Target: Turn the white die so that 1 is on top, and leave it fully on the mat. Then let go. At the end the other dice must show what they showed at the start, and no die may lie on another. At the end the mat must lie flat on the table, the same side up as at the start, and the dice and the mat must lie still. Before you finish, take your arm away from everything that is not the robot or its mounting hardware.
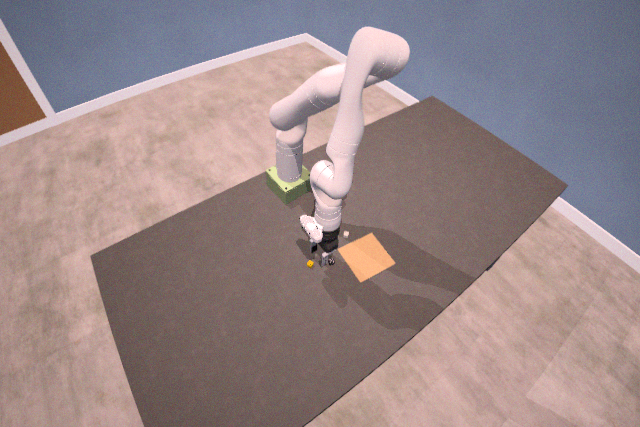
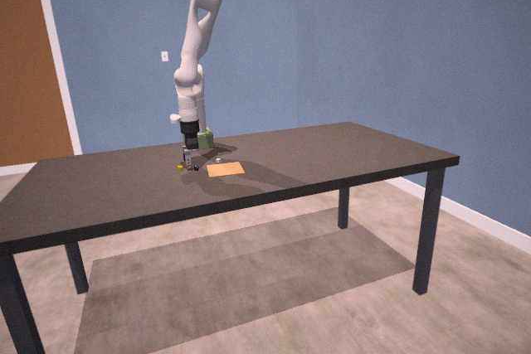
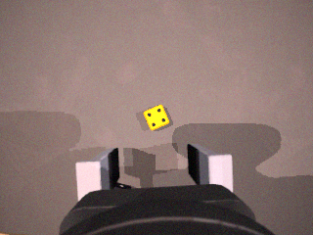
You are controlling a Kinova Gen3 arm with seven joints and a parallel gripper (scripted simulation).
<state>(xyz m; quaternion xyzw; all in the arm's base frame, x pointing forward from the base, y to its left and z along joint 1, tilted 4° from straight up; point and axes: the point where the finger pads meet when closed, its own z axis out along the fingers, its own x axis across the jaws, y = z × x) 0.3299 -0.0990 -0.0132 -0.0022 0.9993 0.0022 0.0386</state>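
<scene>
The white die [image 1: 345,232] lies on the dark table just off the back corner of the orange mat [image 1: 366,257]; it also shows in the exterior view [image 2: 218,160] behind the mat [image 2: 225,168]. Its top face is too small to read. My gripper [image 1: 324,257] points straight down, low over the table to the left of the mat, open and empty. It stands apart from the white die. In the wrist view the open fingers frame bare table.
A yellow die [image 3: 156,117] [image 1: 310,263] showing four pips lies just beyond my fingers, left of the gripper. A black die [image 2: 196,167] lies between the gripper and the mat, mostly hidden under the gripper body in the wrist view. The arm's green base [image 1: 288,185] stands behind.
</scene>
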